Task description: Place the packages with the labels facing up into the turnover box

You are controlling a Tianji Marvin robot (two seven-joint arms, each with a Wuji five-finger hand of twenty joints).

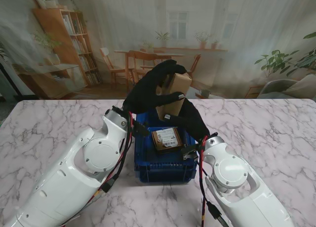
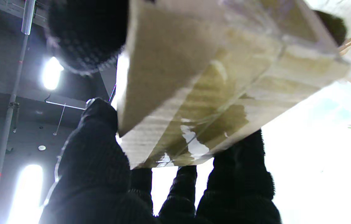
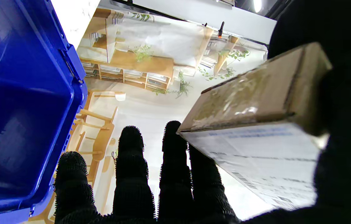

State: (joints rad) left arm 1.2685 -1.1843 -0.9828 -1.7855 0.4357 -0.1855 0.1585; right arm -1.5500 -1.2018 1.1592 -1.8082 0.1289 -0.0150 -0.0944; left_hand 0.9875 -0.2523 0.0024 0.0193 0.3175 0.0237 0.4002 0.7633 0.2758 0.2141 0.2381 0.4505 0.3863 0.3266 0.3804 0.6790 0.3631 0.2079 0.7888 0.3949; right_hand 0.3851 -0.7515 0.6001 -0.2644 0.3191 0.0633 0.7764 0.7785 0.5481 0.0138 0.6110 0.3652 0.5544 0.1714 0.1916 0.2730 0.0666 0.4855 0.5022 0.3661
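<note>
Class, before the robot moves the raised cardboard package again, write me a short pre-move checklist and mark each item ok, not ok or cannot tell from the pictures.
1. Package gripped: left hand wraps it from above. Ok.
2. Right hand supporting it: fingers are spread beside the package; contact unclear. Cannot tell.
3. Label orientation: the right wrist view shows a printed label on one face; the stand's view shows only plain cardboard. Not ok yet.
4. Package over the blue turnover box: roughly above its far edge. Ok.
5. Room in the box: one labelled package already lies inside, label up; free space cannot tell.
</note>
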